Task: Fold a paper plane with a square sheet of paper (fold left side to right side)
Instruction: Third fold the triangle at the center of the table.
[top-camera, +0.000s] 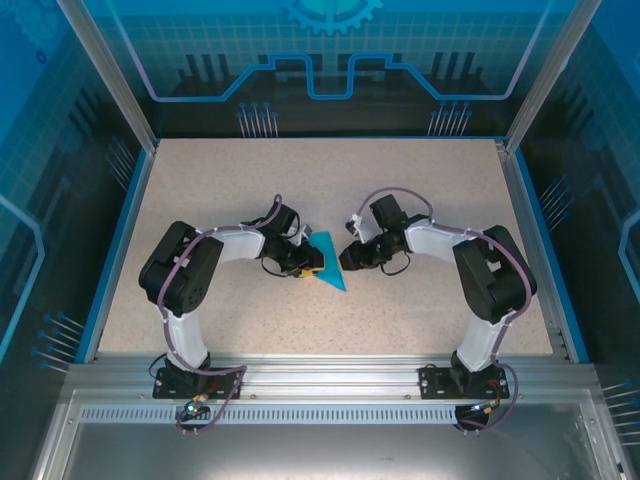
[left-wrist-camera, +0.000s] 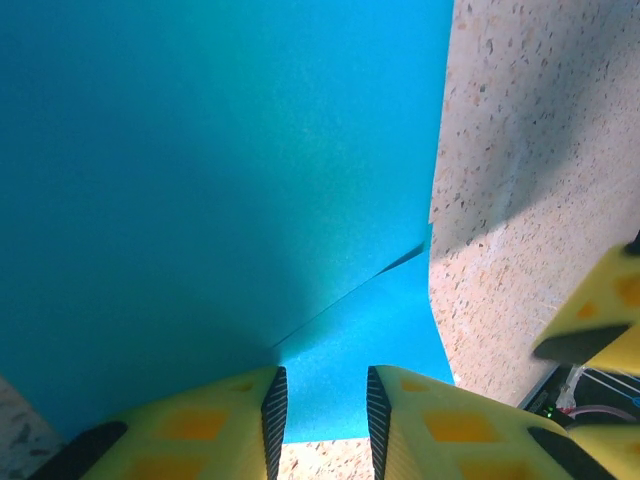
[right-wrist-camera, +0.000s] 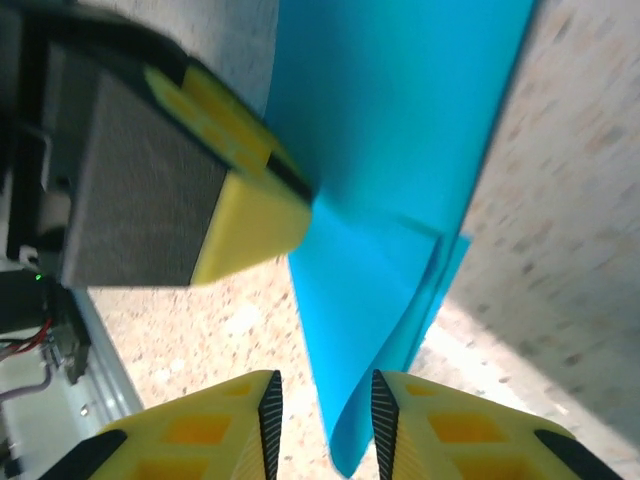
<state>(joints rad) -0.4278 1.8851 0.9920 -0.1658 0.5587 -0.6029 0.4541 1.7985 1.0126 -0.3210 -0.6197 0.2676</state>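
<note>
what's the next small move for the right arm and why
Probably press the right gripper down along the fold: its jaws stand open, the layers of the blue paper curl apart there, and the left gripper seems to hold it down.

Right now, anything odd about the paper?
Yes: the folded blue paper isn't lying flat. In the right wrist view its near end bows up in an open loop at the right end effector, and the layer edges there sit offset, not aligned. No tear visible.
</note>
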